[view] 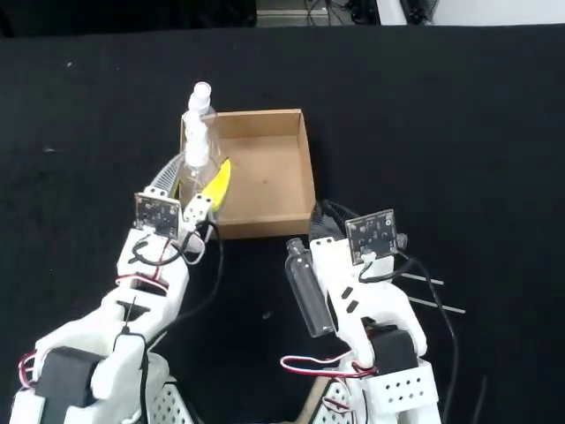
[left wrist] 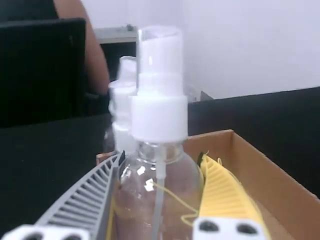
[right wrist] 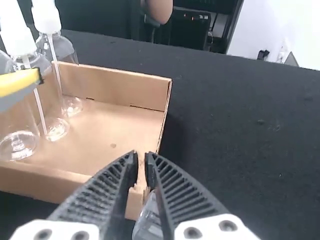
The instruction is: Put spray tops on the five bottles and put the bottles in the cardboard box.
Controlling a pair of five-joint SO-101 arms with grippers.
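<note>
Our left gripper (left wrist: 161,167) clamps the capped bottle (left wrist: 158,125) upright so we can stand it in the box (left wrist: 250,160) below.

Clear round bottle (left wrist: 150,200): glossy transparent plastic; white spray top (left wrist: 159,112): smooth plastic. Brown cardboard box (right wrist: 112,87): matt. Black table cover (view: 459,124): matt cloth.

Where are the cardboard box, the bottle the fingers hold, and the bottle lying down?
Cardboard box (view: 265,181): high view, on its bare floor.
Held bottle (left wrist: 159,125): left wrist view, on its white collar.
Lying bottle (view: 311,296): high view, on the middle of its clear body.
</note>
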